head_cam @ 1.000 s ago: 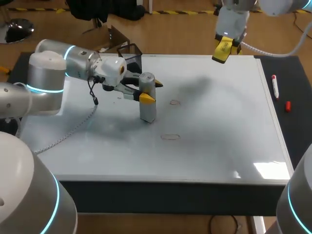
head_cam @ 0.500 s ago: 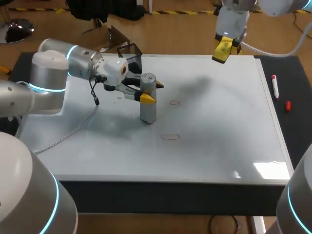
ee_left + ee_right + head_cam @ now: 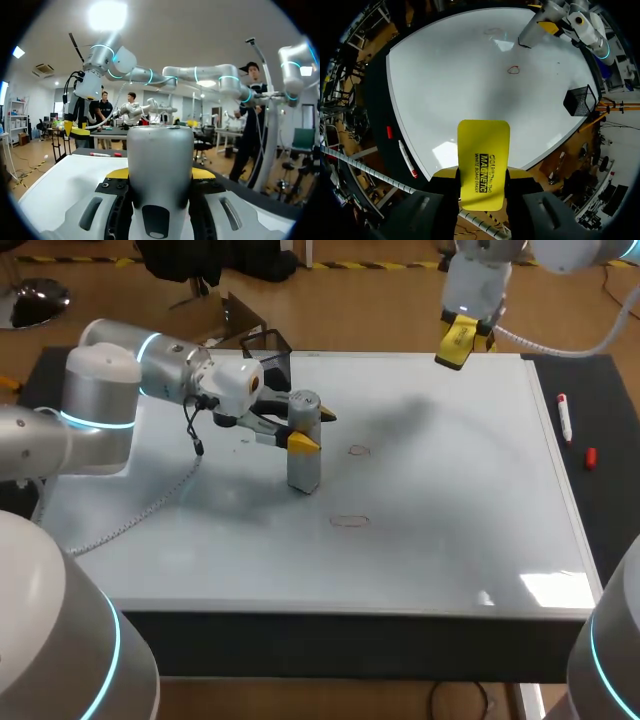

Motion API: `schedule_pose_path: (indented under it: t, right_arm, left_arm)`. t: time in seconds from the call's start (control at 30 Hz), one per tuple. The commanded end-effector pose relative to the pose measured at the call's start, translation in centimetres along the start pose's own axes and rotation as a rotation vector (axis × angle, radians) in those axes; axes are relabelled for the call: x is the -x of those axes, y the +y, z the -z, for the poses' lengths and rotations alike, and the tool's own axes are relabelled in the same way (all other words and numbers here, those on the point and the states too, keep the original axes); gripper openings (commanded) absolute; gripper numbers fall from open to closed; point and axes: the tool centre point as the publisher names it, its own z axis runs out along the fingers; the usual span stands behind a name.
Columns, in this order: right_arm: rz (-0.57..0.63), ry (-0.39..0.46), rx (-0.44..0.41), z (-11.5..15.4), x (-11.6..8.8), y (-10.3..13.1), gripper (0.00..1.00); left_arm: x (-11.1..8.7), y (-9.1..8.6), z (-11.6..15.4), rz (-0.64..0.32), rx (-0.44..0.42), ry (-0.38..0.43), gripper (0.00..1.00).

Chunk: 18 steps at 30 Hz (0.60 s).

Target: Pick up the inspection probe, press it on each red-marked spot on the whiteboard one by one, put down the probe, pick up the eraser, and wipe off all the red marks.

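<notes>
Red marks (image 3: 349, 521) lie unwiped on the whiteboard (image 3: 450, 500), one ring near and one farther (image 3: 358, 450). Just left of them the probe (image 3: 303, 465) stands upright, clamped by the left fingers (image 3: 310, 430). Over the far edge, the right fingers (image 3: 458, 340) grip the eraser (image 3: 484, 150). The probe is probably being set down; next comes letting go of it, then wiping.

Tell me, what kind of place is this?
Probably a robot test lab: two robot arms stand over a whiteboard laid flat, the left claw holding a grey probe, the right claw a yellow eraser.
</notes>
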Motion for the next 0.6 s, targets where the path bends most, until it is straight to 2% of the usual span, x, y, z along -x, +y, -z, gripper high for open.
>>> schedule_pose_path:
  t: [0.03,0.33,0.6]
  right_arm:
    - [0.002,0.002,-0.001,0.1,-0.1,-0.1,0.00]
    - [0.002,0.002,-0.001,0.1,-0.1,-0.1,0.00]
    - [0.002,0.002,-0.001,0.1,-0.1,-0.1,0.00]
  left_arm:
    - [-0.1,-0.5,0.2,-0.011,-0.008,-0.014,0.00]
    - [0.8,-3.7,2.5,-0.049,-0.047,-0.078,0.00]
    - [3.0,-4.9,7.6,-0.073,-0.015,-0.219,0.00]
